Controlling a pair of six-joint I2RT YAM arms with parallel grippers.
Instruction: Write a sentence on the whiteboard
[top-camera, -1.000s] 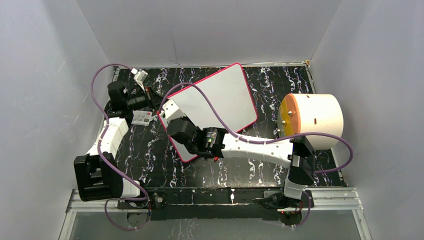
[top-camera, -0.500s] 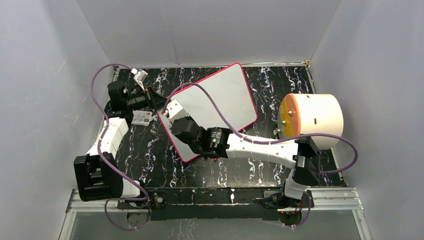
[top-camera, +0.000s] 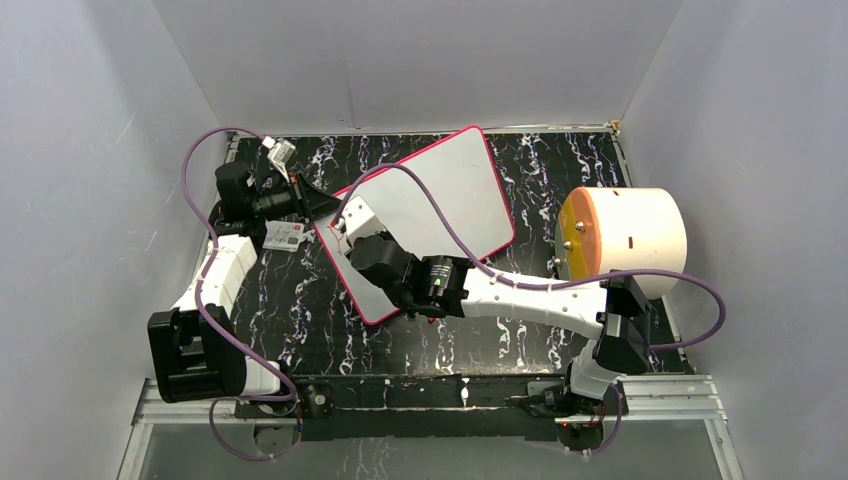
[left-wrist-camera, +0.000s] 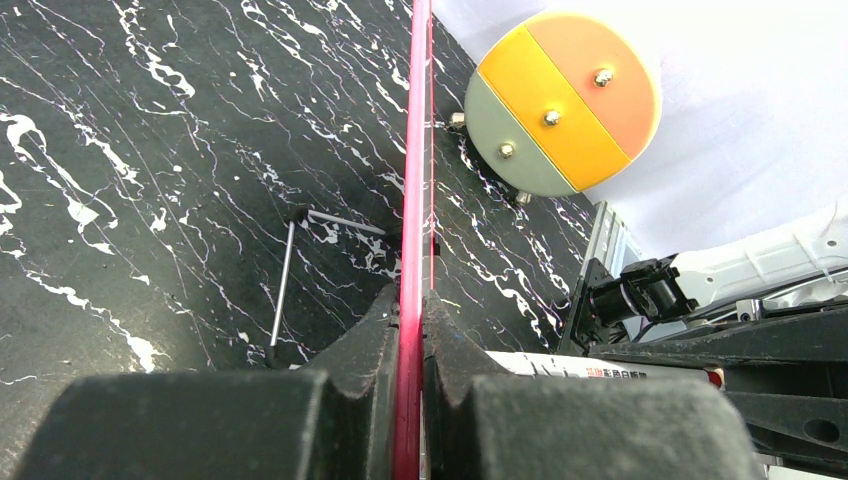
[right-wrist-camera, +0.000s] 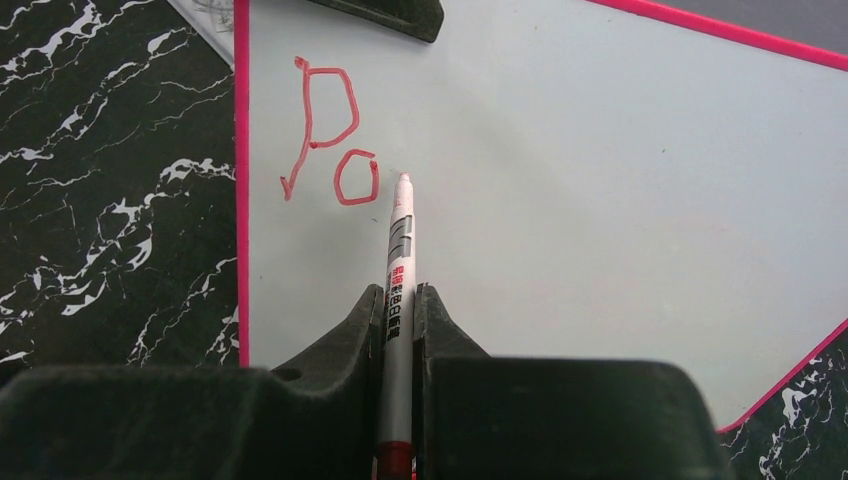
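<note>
only "po" of the sentence (right-wrist-camera: 338, 180) is on the whiteboard (right-wrist-camera: 600, 200), just ahead-left of my right pincer (right-wrist-camera: 399, 300) clamped on the marker (right-wrist-camera: 400, 235), my left pincer (left-wrist-camera: 410, 310) nipping the frame, the rest unwritten.

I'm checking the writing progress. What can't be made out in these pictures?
- Top view: the red letters on the whiteboard are too small to read.
- Left wrist view: whiteboard edge-on, its face unseen.
- Right wrist view: whether the marker tip touches the whiteboard; its back end runs off the bottom edge.
</note>
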